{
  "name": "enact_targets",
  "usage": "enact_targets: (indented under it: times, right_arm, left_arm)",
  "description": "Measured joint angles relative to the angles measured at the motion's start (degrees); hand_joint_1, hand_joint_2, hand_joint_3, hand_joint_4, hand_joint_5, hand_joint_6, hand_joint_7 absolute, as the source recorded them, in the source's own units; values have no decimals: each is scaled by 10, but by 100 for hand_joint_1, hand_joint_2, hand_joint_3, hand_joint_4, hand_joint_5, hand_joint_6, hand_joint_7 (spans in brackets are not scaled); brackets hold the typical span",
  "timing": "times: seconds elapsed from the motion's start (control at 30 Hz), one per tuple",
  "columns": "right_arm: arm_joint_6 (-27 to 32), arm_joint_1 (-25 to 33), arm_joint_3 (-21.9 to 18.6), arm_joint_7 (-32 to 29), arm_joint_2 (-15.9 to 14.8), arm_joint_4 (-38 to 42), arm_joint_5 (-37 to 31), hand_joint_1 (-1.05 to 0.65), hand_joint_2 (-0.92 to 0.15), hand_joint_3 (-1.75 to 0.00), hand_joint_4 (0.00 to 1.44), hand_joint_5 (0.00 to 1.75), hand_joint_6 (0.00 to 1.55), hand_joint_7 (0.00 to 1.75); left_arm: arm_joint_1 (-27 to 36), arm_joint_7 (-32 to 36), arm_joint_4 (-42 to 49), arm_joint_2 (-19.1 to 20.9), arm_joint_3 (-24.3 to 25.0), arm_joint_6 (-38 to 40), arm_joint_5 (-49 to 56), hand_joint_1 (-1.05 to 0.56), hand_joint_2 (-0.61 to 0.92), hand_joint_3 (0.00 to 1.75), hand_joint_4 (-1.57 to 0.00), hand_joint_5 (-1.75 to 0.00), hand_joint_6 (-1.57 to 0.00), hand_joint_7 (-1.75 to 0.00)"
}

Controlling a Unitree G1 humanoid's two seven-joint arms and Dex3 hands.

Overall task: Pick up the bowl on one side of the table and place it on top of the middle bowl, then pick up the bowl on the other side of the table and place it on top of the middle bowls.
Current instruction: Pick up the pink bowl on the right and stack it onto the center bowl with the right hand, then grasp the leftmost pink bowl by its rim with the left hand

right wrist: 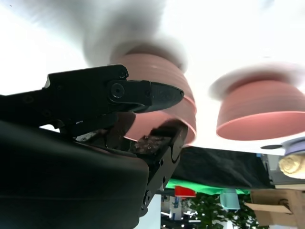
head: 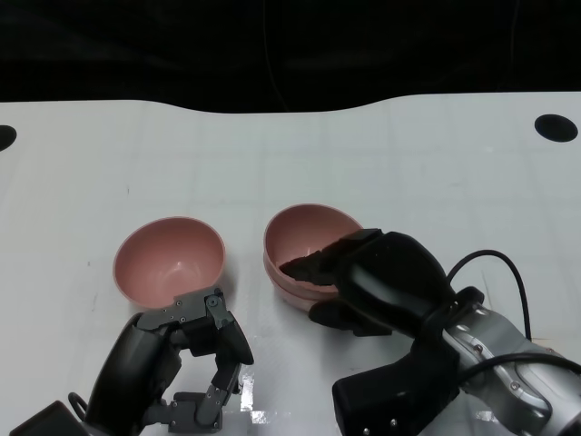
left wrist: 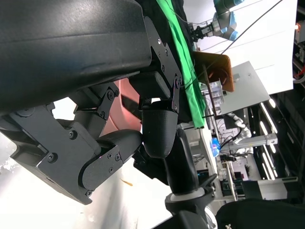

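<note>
Two pink bowls sit nested as one stack (head: 304, 238) at the table's middle, showing as a ridged stack (right wrist: 164, 76) in the right wrist view. My right hand (head: 381, 277) holds the upper bowl's near rim, fingers (head: 313, 263) over the rim and thumb outside below it. A single pink bowl (head: 168, 257) stands upright to the left; the right wrist view also shows this bowl (right wrist: 259, 112). My left hand (head: 195, 359) sits just in front of it with fingertips closed together, holding nothing. Part of that bowl (left wrist: 125, 102) shows behind its fingers.
The white table (head: 408, 173) has a round black hole at the far right (head: 556, 127) and another at the far left edge (head: 4, 137). Darkness lies beyond the far edge. A black cable (head: 495, 263) loops over my right forearm.
</note>
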Motion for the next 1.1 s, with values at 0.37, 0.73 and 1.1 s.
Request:
enact_targets:
  times: [0.37,0.73,1.1]
  right_arm:
    - [-45,95,-82,-24,-24,-138,84,-61,-92,-34,38,79,60,12]
    - [-142,226,-158,-4,-36,-211,245,-32,-92,-24,51,118,74,31]
    - [-227,309,-209,41,-40,-217,346,-16,-75,-59,64,131,77,68]
  left_arm:
    - [-1,3,0,-1,-3,-4,5,-20,41,131,-85,-170,-79,-146]
    - [-3,3,0,-6,-2,7,-8,-20,41,127,-79,-170,-76,-143]
    - [0,26,-42,-13,12,37,-17,-16,54,98,-62,-132,-64,-93]
